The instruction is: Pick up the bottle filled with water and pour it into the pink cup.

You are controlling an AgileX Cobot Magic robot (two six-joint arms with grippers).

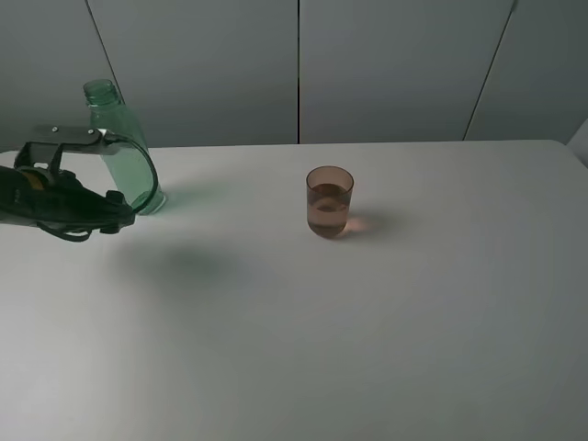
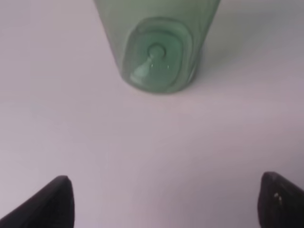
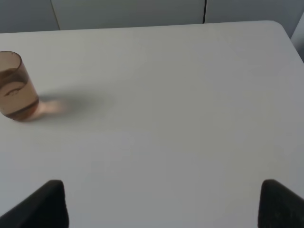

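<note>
The green transparent bottle (image 1: 124, 156) stands upright and capless at the far left of the white table (image 1: 367, 322). My left gripper (image 1: 124, 211) is open and empty, just in front of the bottle's base and apart from it. In the left wrist view the bottle's lower part (image 2: 156, 52) lies ahead of the spread fingertips (image 2: 52, 202), with bare table between them. The pink cup (image 1: 329, 202) stands near the table's middle and holds liquid to about two thirds. It also shows in the right wrist view (image 3: 16, 85), far from my open, empty right gripper (image 3: 161, 204).
A grey panelled wall (image 1: 294, 64) runs behind the table's far edge. The table's right corner (image 3: 280, 28) shows in the right wrist view. The right arm is out of the exterior high view.
</note>
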